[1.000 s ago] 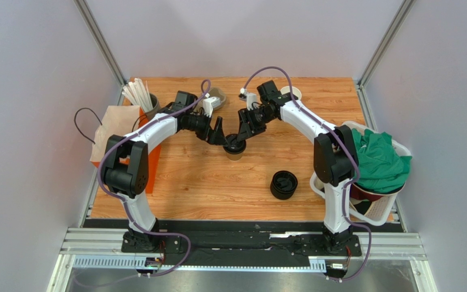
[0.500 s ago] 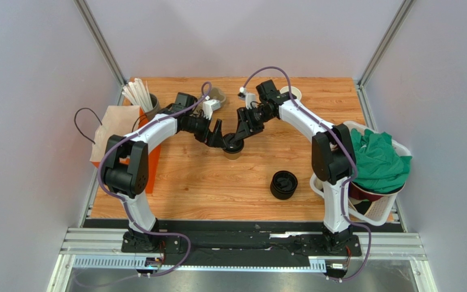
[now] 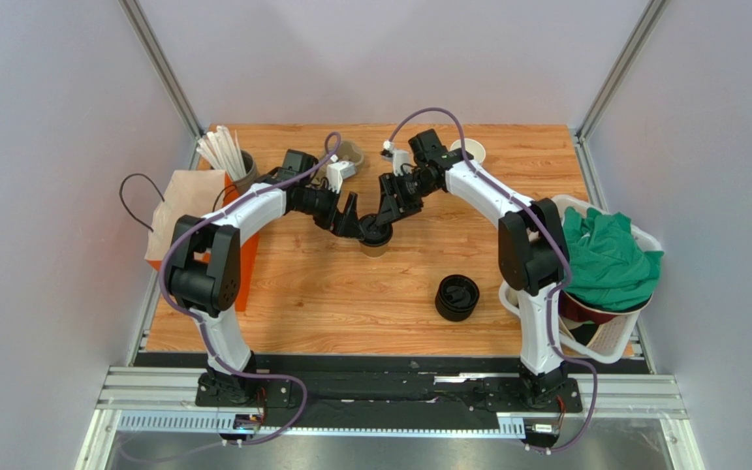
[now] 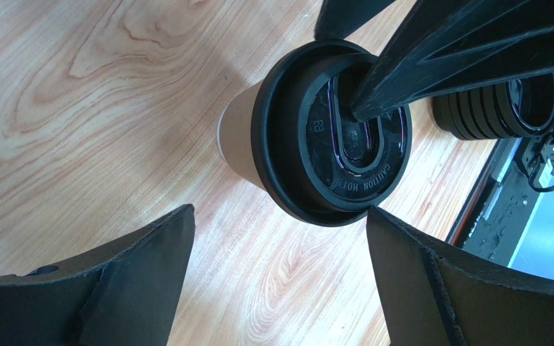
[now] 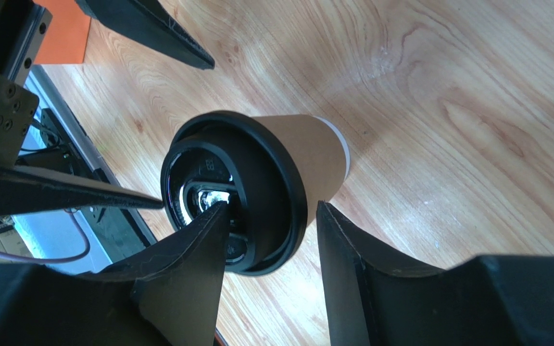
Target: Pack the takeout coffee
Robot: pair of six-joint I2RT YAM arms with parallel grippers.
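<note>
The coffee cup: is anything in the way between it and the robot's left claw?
Nothing visible. Only bare table lies between the open left gripper and the takeout coffee. The right gripper touches its lid from the far side.

A wooden surface [image 3: 350,304] with warm orange grain fills the middle of a small booth. Behind it rises a plain pale grey back wall [image 3: 380,59], and matching side walls [image 3: 46,196] close in to its left and right. Slanting metal posts [image 3: 159,64] come down to its far corners. Along its near edge runs a silver aluminium rail [image 3: 390,387], with a glossy grey strip [image 3: 390,452] beyond. The light on it is soft and even.
</note>
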